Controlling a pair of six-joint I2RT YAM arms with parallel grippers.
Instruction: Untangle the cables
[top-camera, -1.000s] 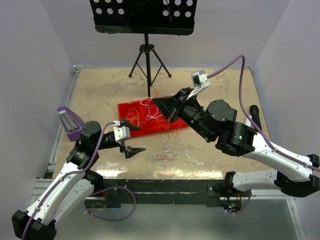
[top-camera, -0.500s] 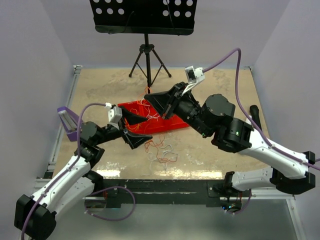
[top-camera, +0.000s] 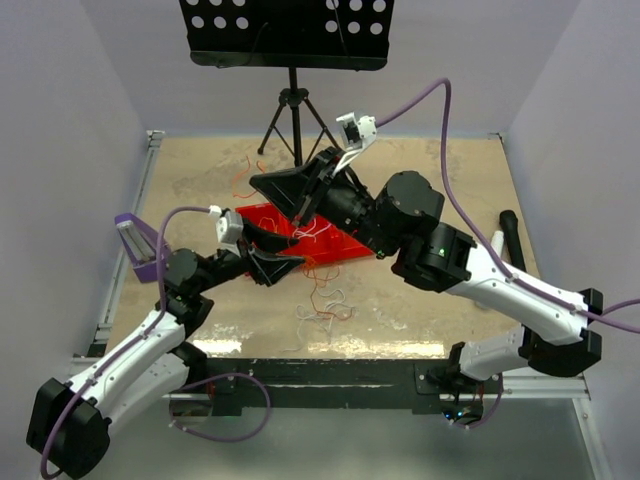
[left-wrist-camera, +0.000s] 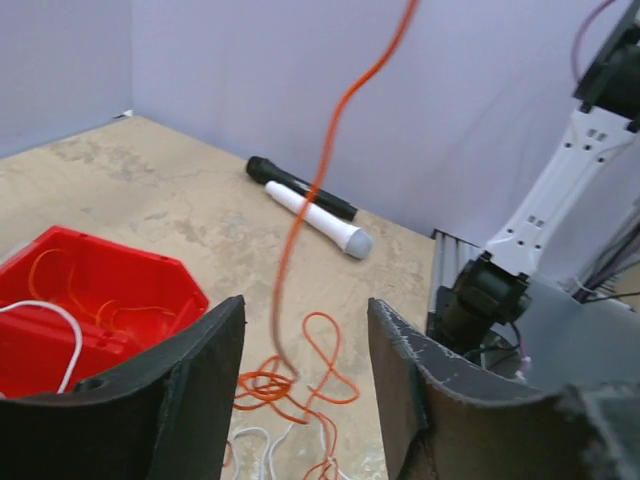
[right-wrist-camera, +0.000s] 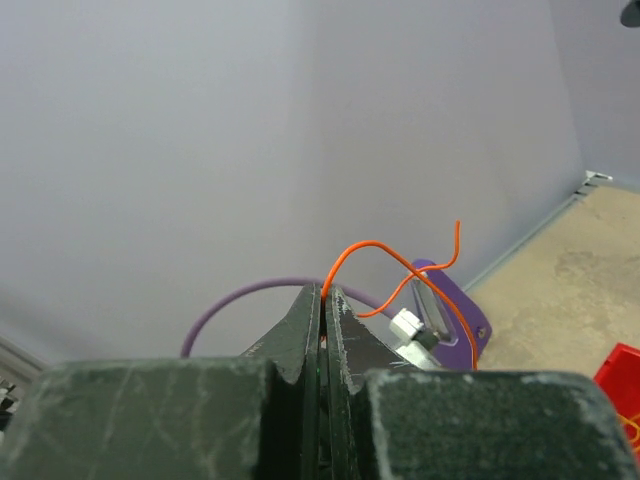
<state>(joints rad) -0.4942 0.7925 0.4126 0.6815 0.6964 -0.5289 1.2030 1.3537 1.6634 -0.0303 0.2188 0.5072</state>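
Observation:
A loose clump of orange and white cables (top-camera: 325, 305) lies on the table in front of the red tray (top-camera: 345, 243), which holds more wires. My right gripper (top-camera: 260, 183) is shut on a thin orange wire (right-wrist-camera: 385, 250) and holds it high over the tray's left end. The wire hangs down to the clump and crosses the left wrist view (left-wrist-camera: 325, 170), between the fingers. My left gripper (top-camera: 292, 258) is open and empty at the tray's front edge. Its fingers (left-wrist-camera: 195, 360) frame the orange tangle (left-wrist-camera: 290, 385) on the table.
A black music stand tripod (top-camera: 292, 110) stands at the back. A black and a white microphone (left-wrist-camera: 310, 208) lie by the right wall. A purple-framed object (top-camera: 138, 245) sits at the left edge. Purple hoses run from both wrists.
My right gripper has moved left and toward the back, drawing the orange wire up out of the pile. My left gripper rose at the tray's front edge and stays open.

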